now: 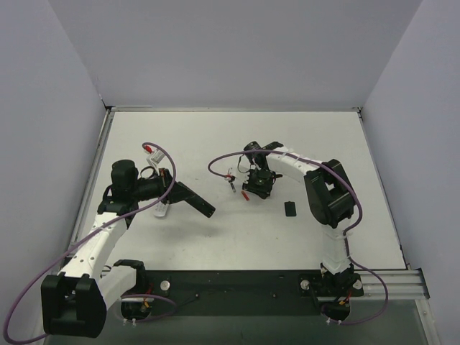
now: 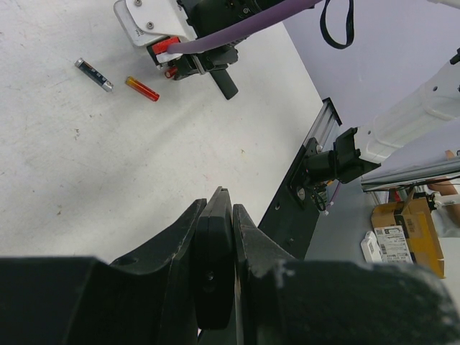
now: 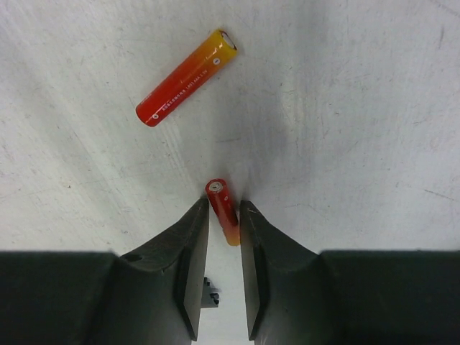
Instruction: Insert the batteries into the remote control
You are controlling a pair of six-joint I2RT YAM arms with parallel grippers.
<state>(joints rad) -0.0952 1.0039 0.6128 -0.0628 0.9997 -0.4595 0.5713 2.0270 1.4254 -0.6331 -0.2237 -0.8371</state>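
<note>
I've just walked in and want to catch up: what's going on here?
The right gripper has its jaws closed on a red battery. A second red battery and a grey battery lie loose on the table close by. The left gripper has its jaws shut on the remote, off to one side. The held battery and the remote are well apart.

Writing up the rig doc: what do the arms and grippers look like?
Left arm and right arm: white links, black joint housings. A purple cable loops along each. Left gripper and right gripper: black, two flat tapering fingers. Small red fitting by each wrist.
</note>
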